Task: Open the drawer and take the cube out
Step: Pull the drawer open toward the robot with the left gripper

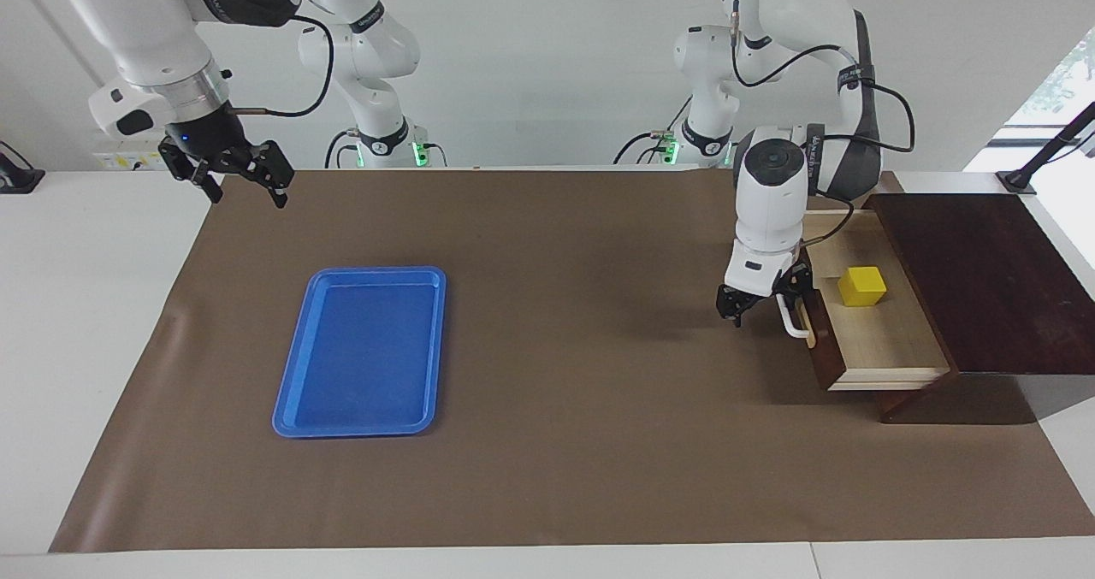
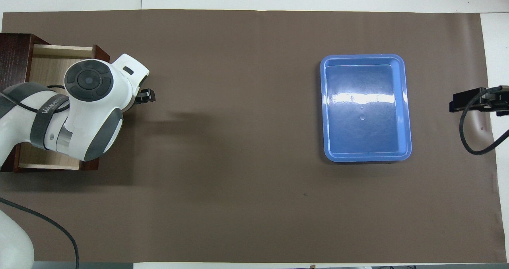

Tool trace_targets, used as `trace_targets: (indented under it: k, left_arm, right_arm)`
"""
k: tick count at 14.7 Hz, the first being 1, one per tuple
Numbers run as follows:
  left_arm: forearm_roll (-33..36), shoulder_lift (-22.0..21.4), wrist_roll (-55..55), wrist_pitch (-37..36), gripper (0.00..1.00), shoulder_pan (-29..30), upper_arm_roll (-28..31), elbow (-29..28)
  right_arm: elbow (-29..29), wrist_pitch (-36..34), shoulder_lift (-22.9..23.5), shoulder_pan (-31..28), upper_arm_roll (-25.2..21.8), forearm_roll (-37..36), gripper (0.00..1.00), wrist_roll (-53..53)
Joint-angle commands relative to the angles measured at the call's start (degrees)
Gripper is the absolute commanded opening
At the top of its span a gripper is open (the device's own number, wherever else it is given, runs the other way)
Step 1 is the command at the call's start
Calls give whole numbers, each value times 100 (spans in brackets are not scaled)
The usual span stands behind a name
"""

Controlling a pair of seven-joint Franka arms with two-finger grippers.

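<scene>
The drawer (image 1: 881,344) of the dark wooden box (image 1: 984,280) stands pulled out, with its pale wood inside showing. The yellow cube (image 1: 861,286) sits in it, near the middle. My left gripper (image 1: 764,298) hangs open in front of the drawer, at the end of the white bar handle (image 1: 794,318) nearer the robots, holding nothing. In the overhead view the left arm covers most of the drawer (image 2: 43,60) and hides the cube; only one of the gripper's fingertips (image 2: 146,96) shows. My right gripper (image 1: 244,187) waits, open and empty, over the mat's edge at the right arm's end.
A flat blue tray (image 1: 376,271) lies on the brown mat toward the right arm's end, with nothing in it; it also shows in the overhead view (image 2: 362,57). The brown mat (image 1: 565,305) covers most of the white table.
</scene>
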Motion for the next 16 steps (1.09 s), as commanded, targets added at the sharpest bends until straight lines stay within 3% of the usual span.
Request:
trace_targets:
  k: [1,5,10,16]
  left_arm:
    - [-333,82,-240,85,100,-250,-17,-1]
    - [-333,91,-258,-20,100,-241,-9,69]
    - [-342,529,-231,-1205,100,-197,-9,1472]
    - [-553,548,-231,-1610,100,-136,0,1852]
  right_arm:
    - [-168,138,-128,-124,74,-7,100,-91]
    - [-168,138,-128,-124,74,-7,100,-100]
    - [-221,147,-137,-124,74,-7,100,-91]
    - [-107,59,-119,-54,127,-16,100,-109]
